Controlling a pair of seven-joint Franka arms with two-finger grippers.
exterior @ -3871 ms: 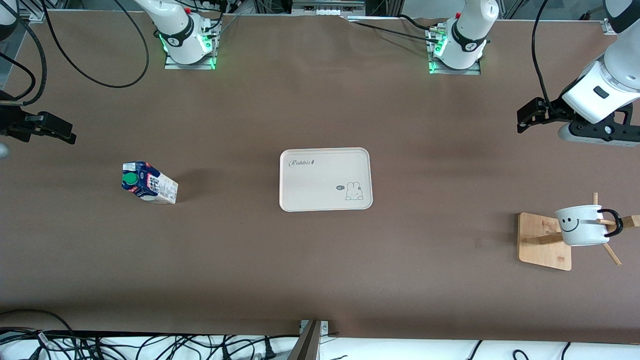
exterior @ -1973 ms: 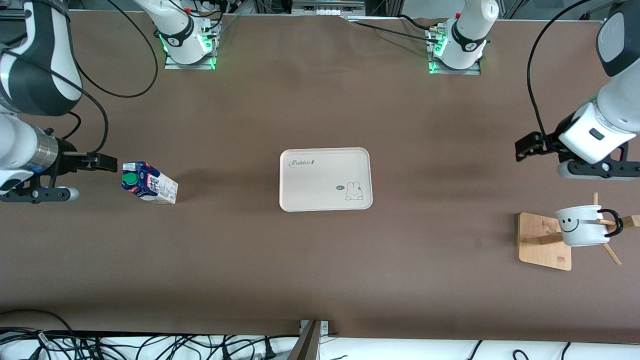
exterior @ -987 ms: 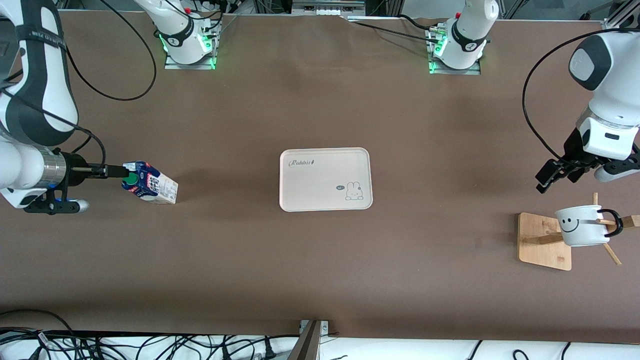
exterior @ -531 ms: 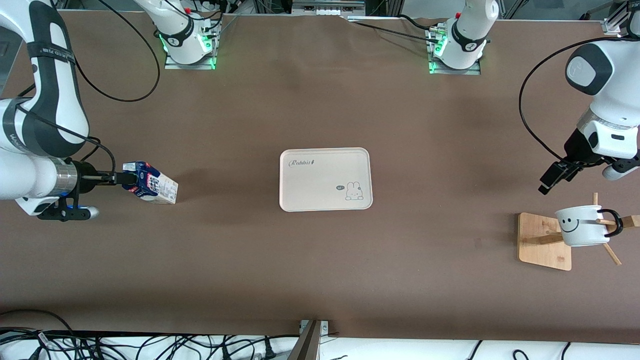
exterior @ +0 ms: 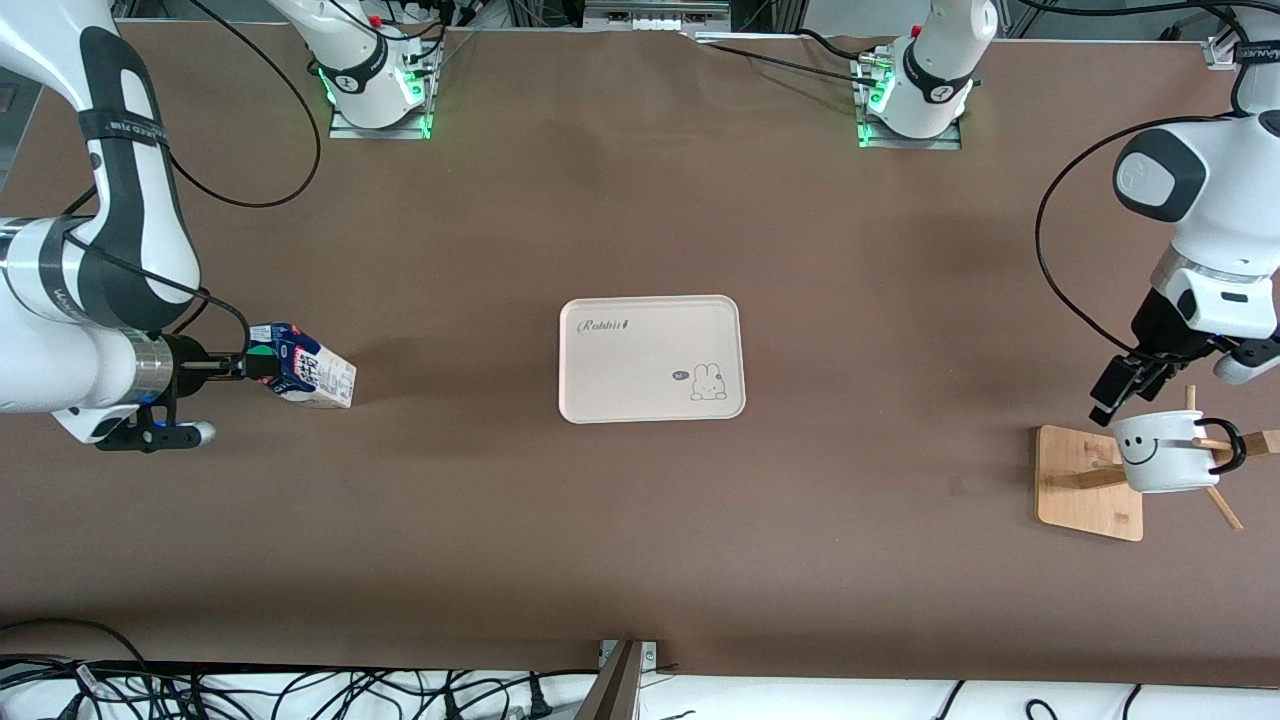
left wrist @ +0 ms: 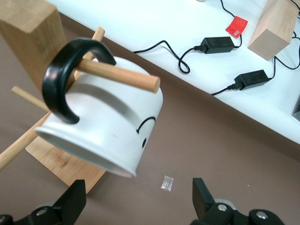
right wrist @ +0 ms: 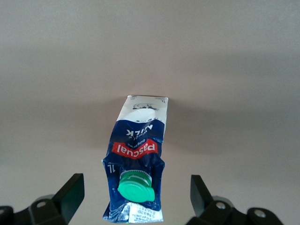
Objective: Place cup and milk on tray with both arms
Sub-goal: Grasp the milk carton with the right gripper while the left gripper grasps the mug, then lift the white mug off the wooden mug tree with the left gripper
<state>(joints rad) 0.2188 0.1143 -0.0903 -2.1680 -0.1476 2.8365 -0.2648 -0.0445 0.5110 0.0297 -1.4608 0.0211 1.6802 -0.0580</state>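
Observation:
The milk (exterior: 305, 374) is on the table toward the right arm's end. My right gripper (exterior: 258, 366) is open at its capped end. In the right wrist view the carton (right wrist: 138, 145) has its green cap (right wrist: 136, 186) between my open fingers (right wrist: 70, 193), which do not touch it. The cup (exterior: 1160, 452) hangs by its black handle on a peg of a wooden rack (exterior: 1088, 490) toward the left arm's end. My left gripper (exterior: 1108, 402) is open just beside its rim. In the left wrist view the cup (left wrist: 103, 126) is close ahead of the open fingers (left wrist: 202, 197). The tray (exterior: 650, 400) lies mid-table.
The rack's pegs (exterior: 1225, 510) stick out around the cup, and its post (left wrist: 28, 33) and base (left wrist: 61, 164) show in the left wrist view. A small scrap (left wrist: 167, 183) lies on the table. Cables run along the table's near edge (exterior: 300, 690).
My right gripper has moved in until its fingers flank the carton's capped end. My left gripper has turned and dropped toward the cup on the rack. Cup, carton and tray have not moved.

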